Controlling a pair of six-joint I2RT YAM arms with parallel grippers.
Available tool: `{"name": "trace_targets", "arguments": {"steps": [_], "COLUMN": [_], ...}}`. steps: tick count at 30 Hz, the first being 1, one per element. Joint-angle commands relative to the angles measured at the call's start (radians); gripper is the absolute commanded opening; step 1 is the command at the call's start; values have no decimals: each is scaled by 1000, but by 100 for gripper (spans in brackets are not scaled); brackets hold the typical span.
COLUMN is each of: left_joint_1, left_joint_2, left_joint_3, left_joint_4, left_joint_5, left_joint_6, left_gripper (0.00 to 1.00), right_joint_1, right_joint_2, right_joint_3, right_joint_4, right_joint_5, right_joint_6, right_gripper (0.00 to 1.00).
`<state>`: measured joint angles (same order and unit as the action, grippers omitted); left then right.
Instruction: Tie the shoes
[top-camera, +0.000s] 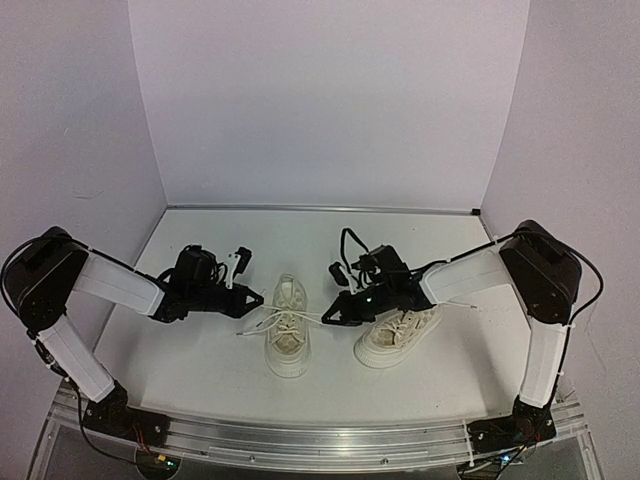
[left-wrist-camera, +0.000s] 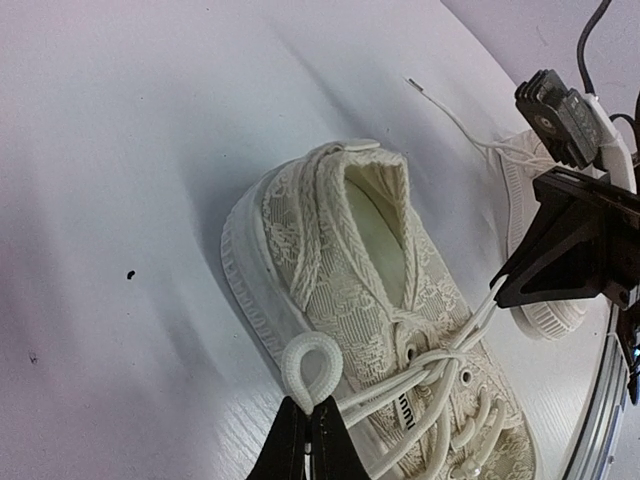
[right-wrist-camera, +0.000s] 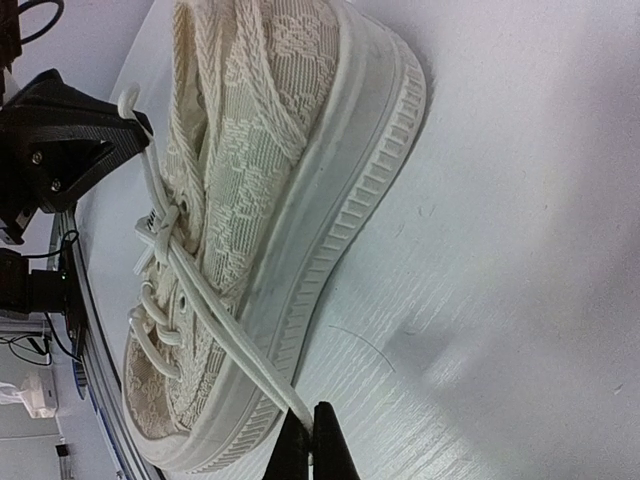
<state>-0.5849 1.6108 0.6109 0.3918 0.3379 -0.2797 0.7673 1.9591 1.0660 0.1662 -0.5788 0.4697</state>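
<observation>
Two cream canvas shoes stand on the white table, one in the middle (top-camera: 288, 340) and one to its right (top-camera: 398, 335). My left gripper (top-camera: 258, 300) is at the middle shoe's left side. In the left wrist view it (left-wrist-camera: 310, 425) is shut on a small loop of white lace (left-wrist-camera: 312, 368) beside that shoe (left-wrist-camera: 370, 290). My right gripper (top-camera: 328, 316) is between the two shoes. In the right wrist view it (right-wrist-camera: 312, 440) is shut on a taut lace strand (right-wrist-camera: 215, 310) running from the same shoe (right-wrist-camera: 270, 170). The laces cross several times over the tongue.
White walls close in the back and both sides (top-camera: 330, 100). A metal rail (top-camera: 320, 435) runs along the near edge. The right shoe's loose lace (left-wrist-camera: 450, 112) trails over the table. Black cables (top-camera: 350, 245) hang behind the right gripper.
</observation>
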Motion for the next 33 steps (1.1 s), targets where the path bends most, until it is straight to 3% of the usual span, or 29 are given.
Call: {"name": "trace_targets", "arguments": {"steps": [1,5,7,13,20,27,33], "left_joint_1": [69,79,79,79,79,75,-7], "left_joint_2": [14,18,17,-62,-182,-144,-143], "left_joint_3": [-1,-1,-5,-38,-103,-89,-20], "left_joint_4": [34,39,82,100,20,-102,-303], "left_joint_5": [-77,-48,47,121,138,155,30], "left_joint_6": [-29,-20,17,58,119,156,190], "left_gripper": [0,0,0,26,43,47,66], "right_joint_1": [-35,-43,-41,-1,4,0,-14], "right_joint_2": [-23,-20,-17,4,4,-4,-35], "right_joint_3": [-33,-36,-19,65,81,95,84], "right_joint_4": [-55,-54,-45,-34,-75,-120,-120], "right_joint_5": [68,54,2,-128,-142,-118,-118], "right_joint_6": [-26,-36,-34,-56,-94,-123,-115], "right_gripper": [0,0,0,0,34,46,53]}}
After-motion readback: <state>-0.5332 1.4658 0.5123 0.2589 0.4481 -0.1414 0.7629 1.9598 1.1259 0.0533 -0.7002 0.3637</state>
